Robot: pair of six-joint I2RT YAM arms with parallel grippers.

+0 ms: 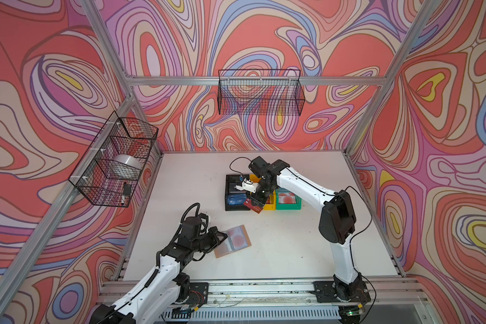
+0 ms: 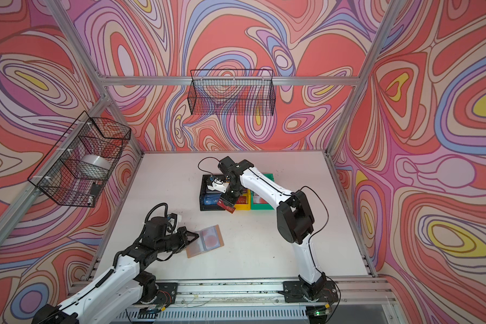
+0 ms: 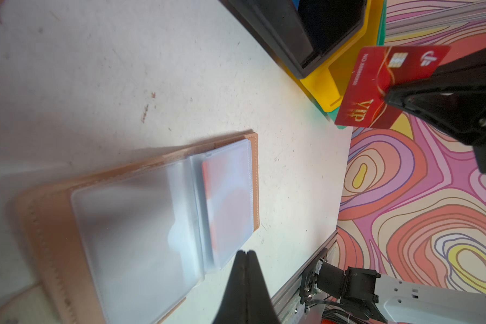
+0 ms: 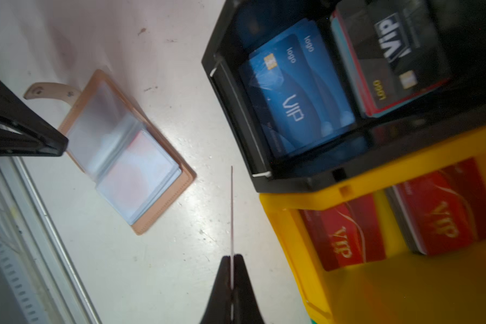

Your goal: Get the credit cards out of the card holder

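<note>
The tan card holder (image 1: 219, 253) (image 2: 190, 254) (image 3: 54, 238) (image 4: 186, 179) lies open on the table, near the left arm. A whitish card with a red blotch (image 1: 237, 238) (image 3: 227, 196) (image 4: 141, 174) sits in its clear sleeve. My left gripper (image 1: 225, 238) (image 2: 197, 237) (image 3: 245, 252) is shut and empty, its tip at the edge of the sleeve pages. My right gripper (image 1: 257, 200) (image 4: 232, 256) is shut on a red VIP card (image 1: 253, 207) (image 2: 227, 207) (image 3: 376, 84) (image 4: 231, 210). That card hangs above the table by the bins' front edge.
A black bin (image 1: 228, 209) (image 4: 236, 112) holds a blue VIP card (image 4: 295, 101) and a stack topped by a black one (image 4: 396, 56). Beside it, a yellow bin (image 1: 268, 207) (image 4: 292, 202) holds red VIP cards (image 4: 345, 232). A green bin (image 1: 288, 208) follows. Wire baskets hang on the walls.
</note>
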